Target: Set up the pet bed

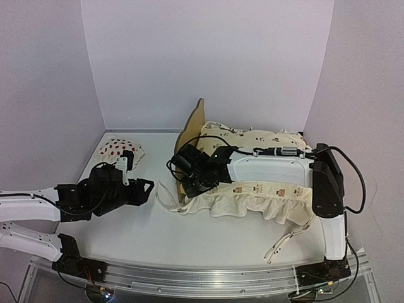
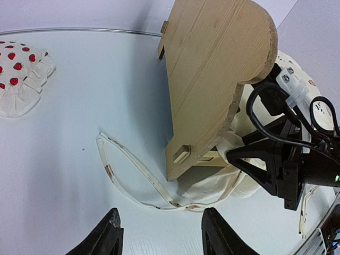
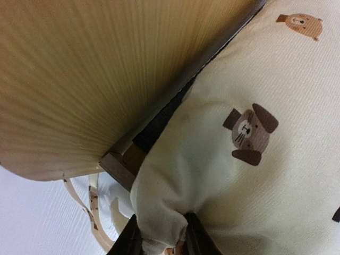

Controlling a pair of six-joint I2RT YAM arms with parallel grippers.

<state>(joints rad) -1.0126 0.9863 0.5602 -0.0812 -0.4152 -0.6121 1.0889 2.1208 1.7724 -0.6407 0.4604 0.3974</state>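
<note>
The pet bed (image 1: 192, 136) is a plywood frame; its scalloped headboard stands at the table's middle, also in the left wrist view (image 2: 212, 74) and the right wrist view (image 3: 95, 69). The cream animal-print cover (image 1: 252, 189) lies over the frame. My right gripper (image 1: 192, 183) is shut on a corner of the cover (image 3: 164, 212) beside the headboard's foot. My left gripper (image 1: 148, 186) is open and empty, just left of the bed, above the table in front of the cover's tie strap (image 2: 133, 175).
The white strawberry pillow (image 1: 117, 151) lies at the back left, also in the left wrist view (image 2: 16, 74). Another cover strap (image 1: 284, 243) trails toward the front right. Walls enclose the table on three sides.
</note>
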